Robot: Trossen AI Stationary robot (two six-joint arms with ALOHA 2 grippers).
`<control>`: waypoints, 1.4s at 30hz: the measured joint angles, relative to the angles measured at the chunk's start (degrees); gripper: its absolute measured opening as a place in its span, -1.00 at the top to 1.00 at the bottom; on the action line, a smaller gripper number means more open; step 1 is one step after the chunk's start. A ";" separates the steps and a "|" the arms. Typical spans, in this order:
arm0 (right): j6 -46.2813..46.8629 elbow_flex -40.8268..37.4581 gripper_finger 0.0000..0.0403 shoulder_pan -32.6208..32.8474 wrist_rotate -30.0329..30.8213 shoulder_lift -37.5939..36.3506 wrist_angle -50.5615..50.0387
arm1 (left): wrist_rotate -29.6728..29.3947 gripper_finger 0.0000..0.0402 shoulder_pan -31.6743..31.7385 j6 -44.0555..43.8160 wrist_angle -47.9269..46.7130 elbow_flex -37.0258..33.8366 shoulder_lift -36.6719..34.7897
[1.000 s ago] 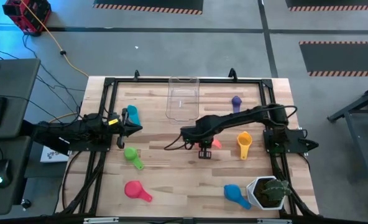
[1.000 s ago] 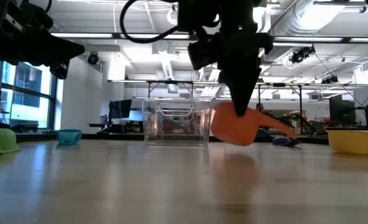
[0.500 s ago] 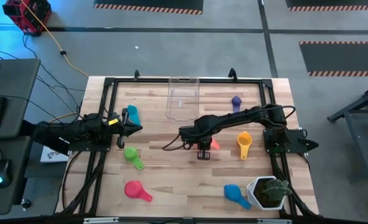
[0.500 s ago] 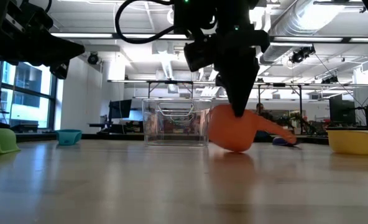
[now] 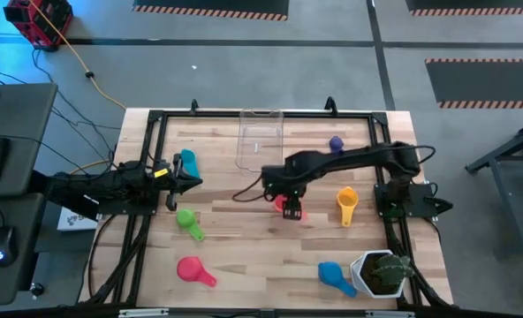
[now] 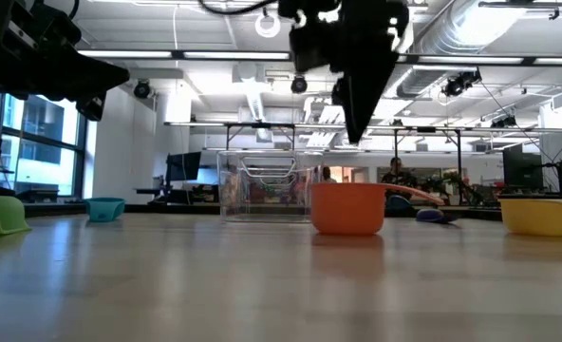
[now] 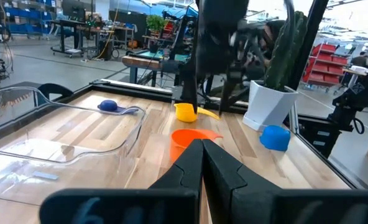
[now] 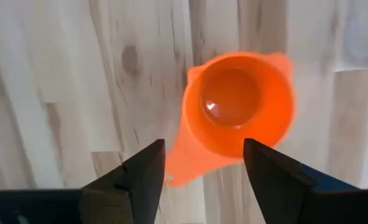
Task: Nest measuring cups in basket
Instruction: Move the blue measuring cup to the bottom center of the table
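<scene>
Change: orange cup [image 6: 348, 209] was tilted in the right tool's grip a second ago; it now sits upright on the counter [image 5: 253, 256], mouth up, released.
Meaning: this reads as a put-down outside the basket, perhaps to re-grip, so the cup still has to go in.
Right tool [image 8: 199, 163]: fingers apart and holding nothing. It has lifted straight above the orange cup and hangs clear of it, the cup showing between its two fingers in the wrist view.
Left tool [image 7: 201, 163]: fingers together, empty, parked over the left side of the counter, pointing toward the middle.
Nearest cups: pink-red cup [image 5: 193, 269] and blue cup [image 5: 334, 275] lie near the front edge, the blue one just beside a white plant pot [image 5: 381, 274].
Middle cups: green cup [image 5: 189, 221] on the left; orange cup at the centre under the right tool; yellow cup [image 5: 346, 204] to its right, apart from it.
Farther cups: light blue cup [image 5: 189, 161] by the left tool; small purple-blue cup [image 5: 336, 142] near the back right.
Basket [image 5: 259, 139]: clear bin at the back centre, beyond the orange cup and not touching it. No cup seen inside.
</scene>
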 joint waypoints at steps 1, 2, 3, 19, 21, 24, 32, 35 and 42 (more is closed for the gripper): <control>0.01 -0.55 -0.05 -0.18 -0.03 -1.26 0.42 | 0.00 1.00 0.00 -0.02 0.00 0.00 0.00; 0.01 -1.63 -0.05 -0.36 -0.03 -2.76 0.94 | 0.00 1.00 0.00 0.00 0.02 0.00 0.00; 0.23 -3.17 -0.05 -0.43 -0.02 -4.28 1.28 | 0.00 1.00 0.00 -0.01 0.00 0.00 0.00; 44.56 -52.46 -0.05 4.61 -3.61 -40.73 63.55 | -0.84 1.00 0.00 4.03 0.11 0.00 0.00; 47.33 -55.44 -0.05 5.71 1.03 -42.12 73.75 | -1.00 1.00 0.00 6.30 0.28 0.00 -0.02; 49.50 -58.20 -0.05 6.78 8.47 -42.38 84.00 | -1.11 1.00 0.00 5.95 0.29 0.00 0.00; 53.33 -57.92 -0.05 7.26 15.11 -41.96 86.58 | -2.02 1.00 0.00 -24.91 14.88 -0.02 0.02; 55.06 -57.91 -0.05 7.26 17.63 -41.96 86.52 | -6.45 0.98 0.07 -33.07 22.52 0.18 1.05; 57.06 -57.91 -0.05 7.25 19.53 -41.96 86.60 | -1.42 0.55 -1.45 -31.46 12.89 13.64 13.12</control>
